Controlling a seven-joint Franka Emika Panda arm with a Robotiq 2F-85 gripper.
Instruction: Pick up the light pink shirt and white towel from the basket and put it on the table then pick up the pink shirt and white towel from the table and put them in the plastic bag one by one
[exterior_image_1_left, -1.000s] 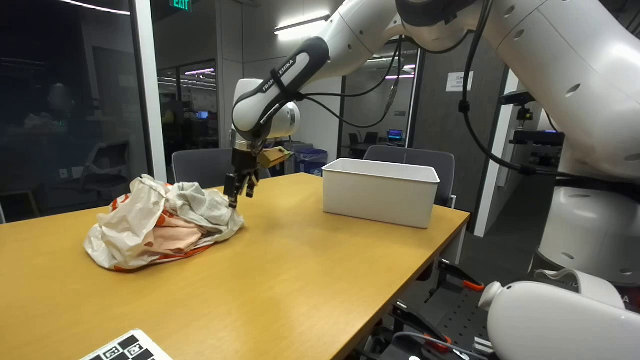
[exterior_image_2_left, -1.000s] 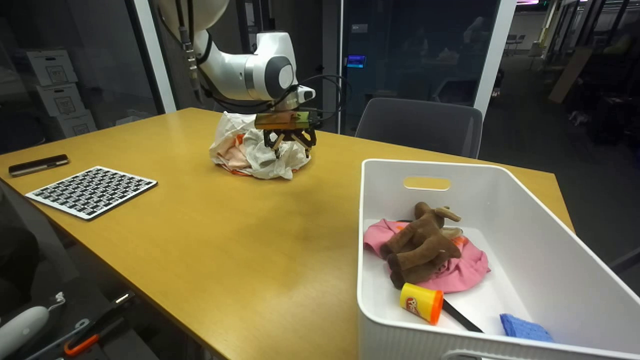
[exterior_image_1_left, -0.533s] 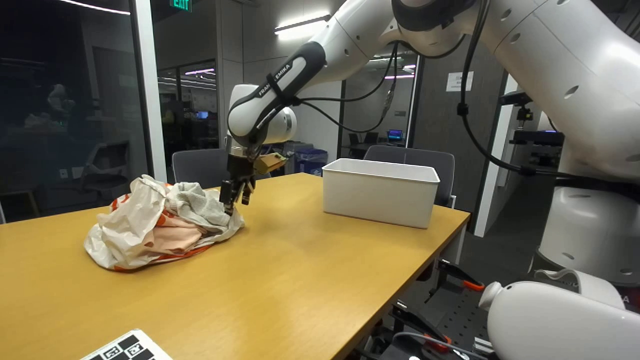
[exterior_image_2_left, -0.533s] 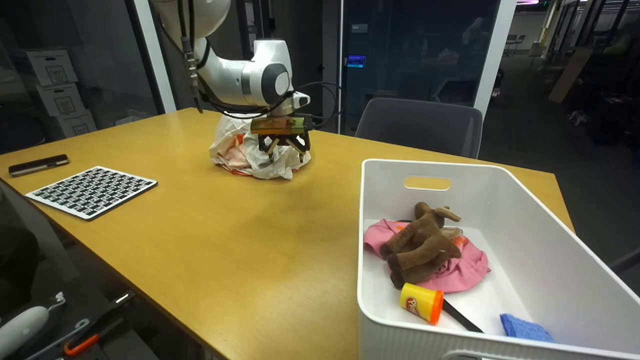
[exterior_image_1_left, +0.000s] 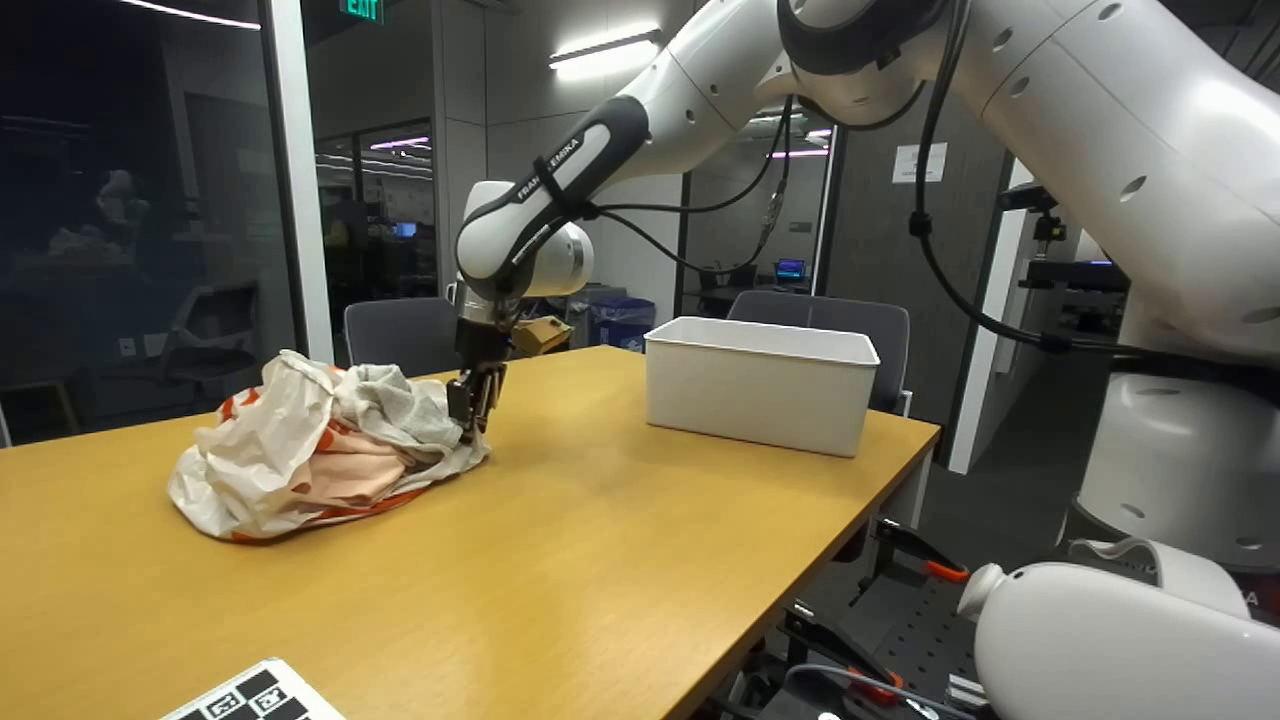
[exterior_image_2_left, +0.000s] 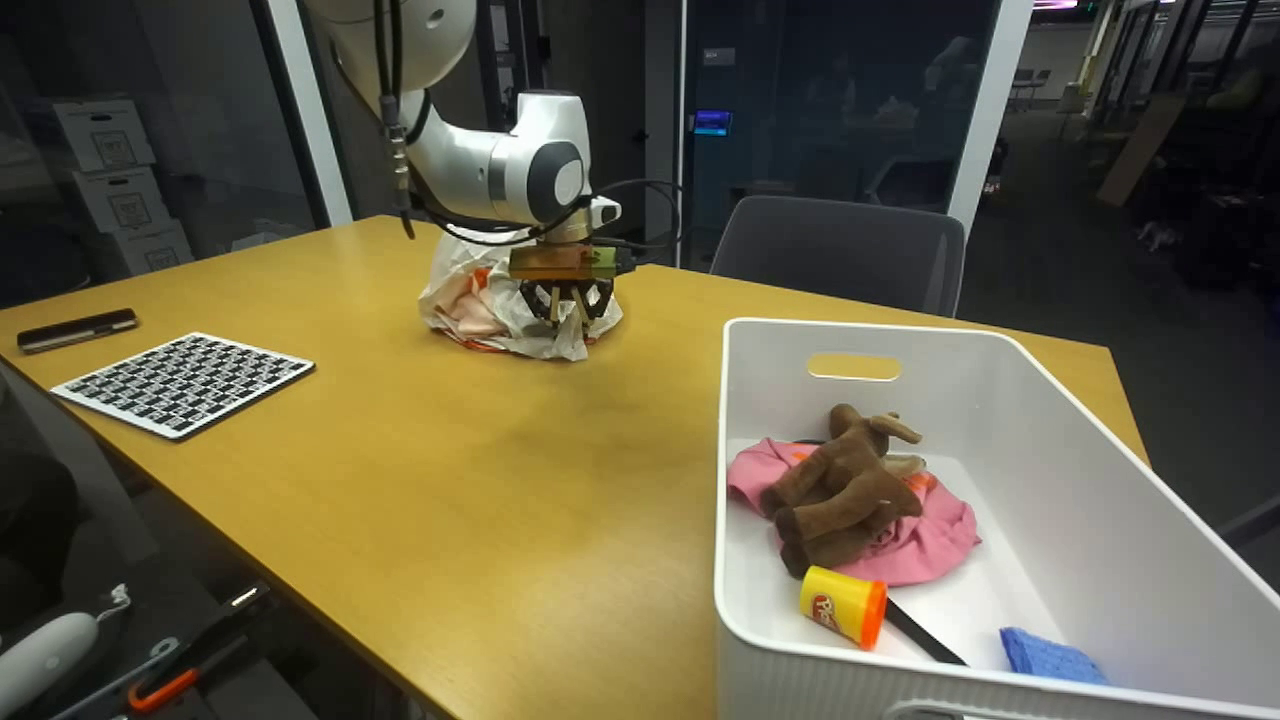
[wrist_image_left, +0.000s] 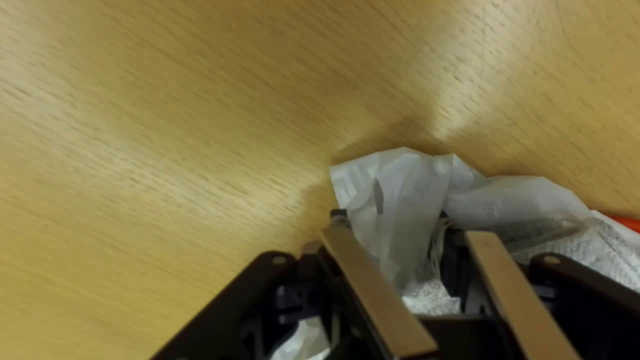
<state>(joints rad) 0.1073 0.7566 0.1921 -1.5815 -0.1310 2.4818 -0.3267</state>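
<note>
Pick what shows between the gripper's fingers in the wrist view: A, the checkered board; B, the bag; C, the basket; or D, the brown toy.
B: in the wrist view, the bag shows as crinkled whitish plastic in the gap of the gripper.

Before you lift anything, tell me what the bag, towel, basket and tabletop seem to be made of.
Bag: apparently thin plastic film, slightly glossy, by its sharp creases.
Towel: matte woven cloth, perhaps cotton, by its textured surface in the wrist view.
Basket: likely rigid plastic, satin, by its stiff, straight walls.
Tabletop: wood or wood-look laminate, faintly shiny; grain and soft reflections show.
</note>
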